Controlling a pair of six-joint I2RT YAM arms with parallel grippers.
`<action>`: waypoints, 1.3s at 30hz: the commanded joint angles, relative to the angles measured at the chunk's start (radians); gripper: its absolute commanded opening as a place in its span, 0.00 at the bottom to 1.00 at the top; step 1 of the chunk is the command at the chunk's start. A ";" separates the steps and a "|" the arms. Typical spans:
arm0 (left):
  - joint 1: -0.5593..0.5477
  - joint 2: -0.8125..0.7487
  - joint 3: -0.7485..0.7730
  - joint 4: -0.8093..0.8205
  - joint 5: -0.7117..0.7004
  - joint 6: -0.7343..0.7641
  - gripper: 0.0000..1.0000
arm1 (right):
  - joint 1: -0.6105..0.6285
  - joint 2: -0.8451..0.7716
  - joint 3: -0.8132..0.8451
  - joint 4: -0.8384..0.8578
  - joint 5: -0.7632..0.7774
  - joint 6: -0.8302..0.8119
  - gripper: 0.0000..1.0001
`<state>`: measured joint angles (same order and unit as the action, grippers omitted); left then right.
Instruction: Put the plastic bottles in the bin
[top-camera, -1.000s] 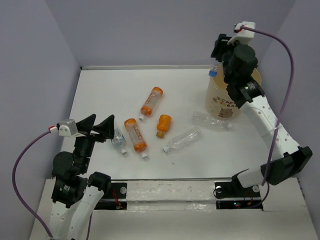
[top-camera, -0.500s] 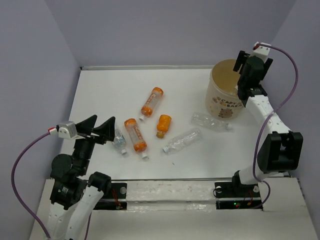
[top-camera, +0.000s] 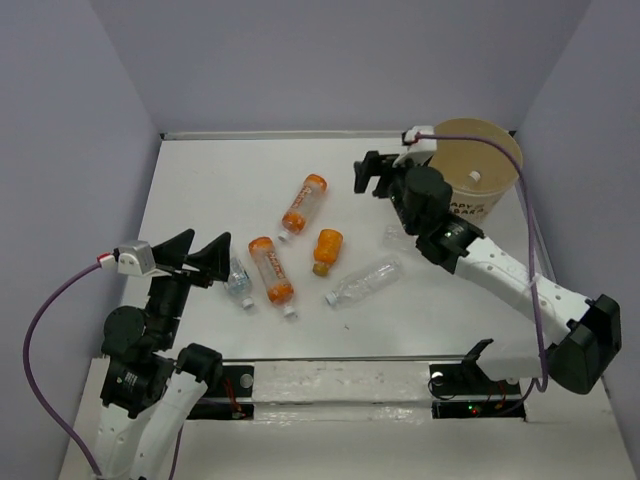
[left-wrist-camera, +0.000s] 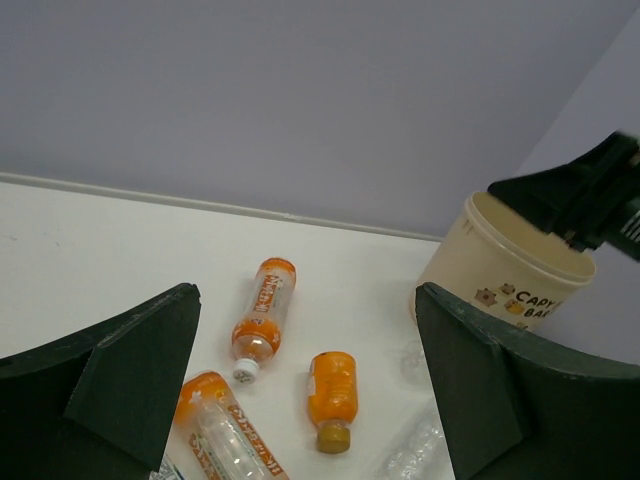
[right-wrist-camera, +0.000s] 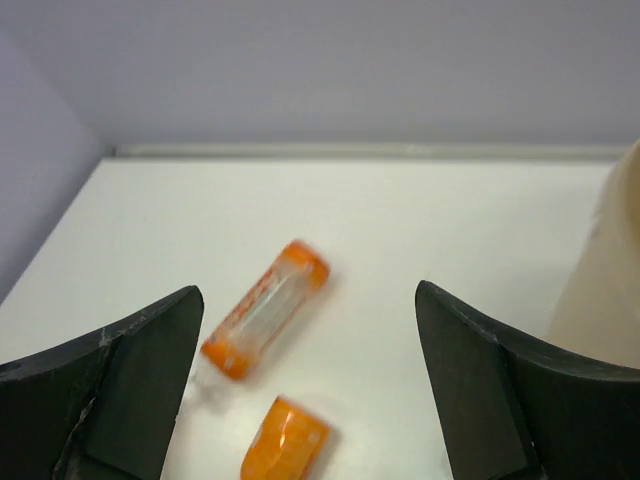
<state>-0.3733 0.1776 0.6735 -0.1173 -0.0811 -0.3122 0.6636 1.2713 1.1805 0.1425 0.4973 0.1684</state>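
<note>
The tan bin (top-camera: 497, 200) stands at the back right, and a white cap (top-camera: 476, 177) shows inside it. My right gripper (top-camera: 375, 180) hangs open and empty just left of the bin, facing two orange plastic bottles (right-wrist-camera: 265, 308) (right-wrist-camera: 285, 440). On the table lie orange-labelled bottles (top-camera: 303, 203) (top-camera: 271, 268), a small orange bottle (top-camera: 326, 250) and clear bottles (top-camera: 238, 280) (top-camera: 365, 282). Another clear bottle (top-camera: 400, 237) is partly hidden under the right arm. My left gripper (top-camera: 200, 255) is open at the near left, holding nothing, just left of the nearest clear bottle.
Purple walls close the table (top-camera: 220, 180) on the left, back and right. The right arm (top-camera: 490, 265) stretches across the right side of the table. In the left wrist view the bin (left-wrist-camera: 510, 280) stands behind the bottles (left-wrist-camera: 262, 318).
My right gripper opened above the bin, then swung left and lower, away from the bin toward the table's middle. The left arm stayed still.
</note>
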 joint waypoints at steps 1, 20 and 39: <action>0.004 0.029 -0.003 0.041 0.006 0.012 0.99 | 0.108 0.104 -0.128 -0.084 -0.018 0.303 0.92; 0.004 0.026 -0.005 0.039 0.012 0.013 0.99 | 0.165 0.606 -0.035 -0.086 -0.150 0.648 0.94; 0.004 0.019 -0.005 0.042 0.014 0.015 0.99 | 0.165 0.348 -0.007 -0.067 0.062 0.429 0.43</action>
<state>-0.3729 0.1989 0.6735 -0.1169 -0.0795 -0.3122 0.8265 1.8740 1.1690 0.0082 0.4461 0.7155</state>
